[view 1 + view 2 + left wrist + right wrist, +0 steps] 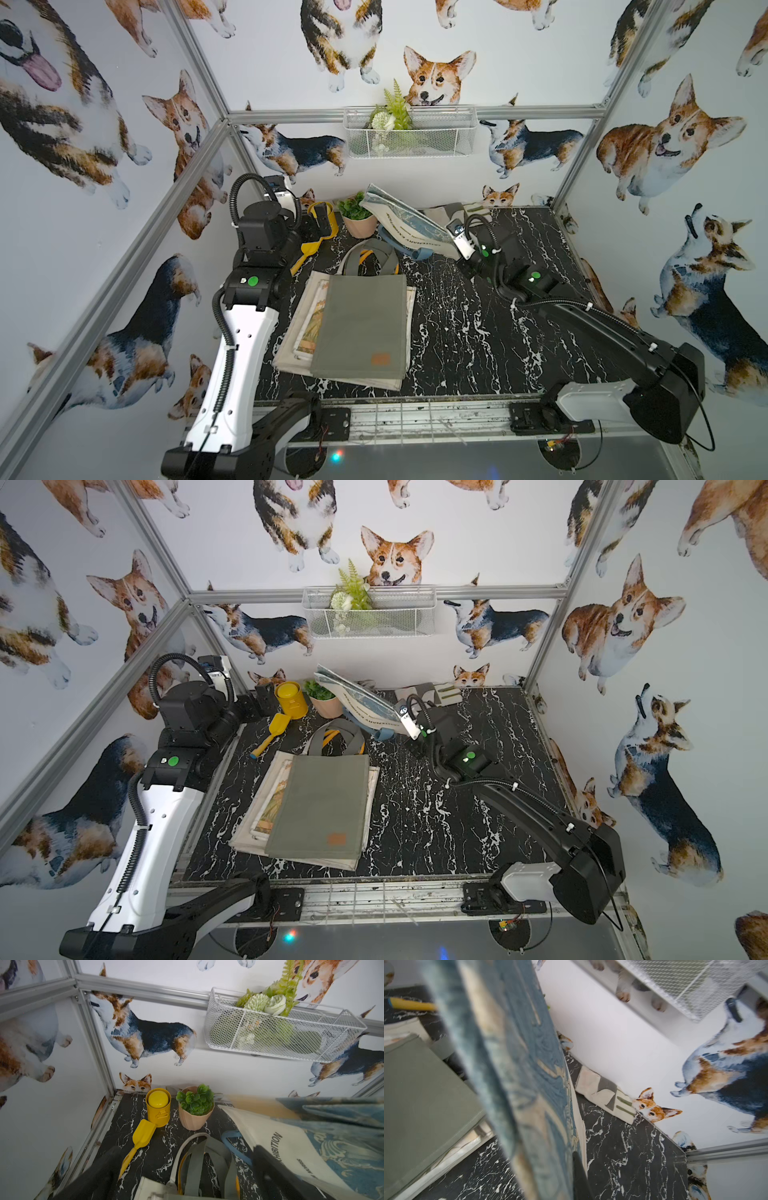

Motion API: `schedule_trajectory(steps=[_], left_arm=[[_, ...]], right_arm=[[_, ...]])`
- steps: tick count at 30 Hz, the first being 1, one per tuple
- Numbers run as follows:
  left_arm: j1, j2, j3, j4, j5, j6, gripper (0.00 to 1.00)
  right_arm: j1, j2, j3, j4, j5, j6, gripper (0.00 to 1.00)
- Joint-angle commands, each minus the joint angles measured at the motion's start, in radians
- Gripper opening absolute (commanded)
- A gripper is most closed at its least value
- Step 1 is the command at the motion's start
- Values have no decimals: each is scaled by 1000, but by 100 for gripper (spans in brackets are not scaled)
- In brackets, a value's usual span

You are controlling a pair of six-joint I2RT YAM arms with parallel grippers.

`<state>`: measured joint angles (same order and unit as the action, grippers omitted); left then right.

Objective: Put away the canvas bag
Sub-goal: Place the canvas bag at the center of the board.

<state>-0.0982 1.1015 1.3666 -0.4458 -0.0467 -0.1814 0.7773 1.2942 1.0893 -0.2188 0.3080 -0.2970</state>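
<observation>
**Printed canvas bag held up at the back of the table**

The right gripper [452, 233] is clamped tight on one edge of the printed canvas bag [409, 224], which is cream with a blue wave-like print and black lettering. The bag hangs tilted above the back middle of the black marbled tabletop [478, 332]. Its raised corner is near the potted plant [355, 216], and its blue handle [419, 251] droops toward the table. In both top views the cloth and the wrist camera hide the fingertips. In the right wrist view only one dark finger [579, 1178] shows, at the frame edge against the blurred bag, which fills much of that picture.

The left gripper [258, 702] stands spread wide and empty at the back left, near the yellow canister [291, 700]. In the left wrist view its two dark fingers [97, 1176] are blurred and cut off by the frame. One overlaps the bag's cream panel, and whether they touch cannot be told. The lettering there is partly covered and reads "HIBITION".

A flat stack lies at the front left of the table: a grey-green tote [361, 324] on top of cream bags [297, 332] that are mostly covered. A yellow scoop [270, 731] lies just beside the canister. A folded cloth piece [436, 694] sits at the back right, and what it is cannot be made out. The wire basket [440, 137] on the back wall holds artificial flowers [392, 112].
</observation>
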Motion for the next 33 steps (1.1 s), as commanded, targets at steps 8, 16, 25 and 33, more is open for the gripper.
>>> schedule_trajectory(steps=[8,16,25,33], left_arm=[[15,-84,-161,-180,-88,-66,100],[28,-93,-188,-294,-26,-61,100],[39,-25,-269,-318,145,-82,100],[39,144,-297,-244,301,-73,100]], right_arm=[[307,116,-246,275,184,49,0],[322,131,-206,40,-84,165,27],[326,89,-234,-78,-392,143,67],[164,6,-236,-178,-500,336,76]])
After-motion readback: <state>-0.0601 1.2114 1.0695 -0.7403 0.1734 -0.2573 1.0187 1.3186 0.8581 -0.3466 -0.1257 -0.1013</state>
